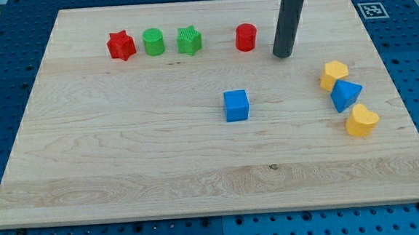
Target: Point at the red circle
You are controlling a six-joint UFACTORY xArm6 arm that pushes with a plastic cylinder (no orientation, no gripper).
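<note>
The red circle (246,37) is a short red cylinder near the view's top, right of centre on the wooden board (124,159). My tip (283,55) is the lower end of the dark rod, which comes down from the view's top edge. The tip rests on the board just to the right of the red circle and slightly lower, with a small gap between them. No block touches the tip.
A red star (121,45), a green circle (154,42) and a green star (189,41) line up left of the red circle. A blue cube (236,105) sits mid-board. At the right are a yellow hexagon (334,74), a blue triangle (346,94) and a yellow heart (361,120).
</note>
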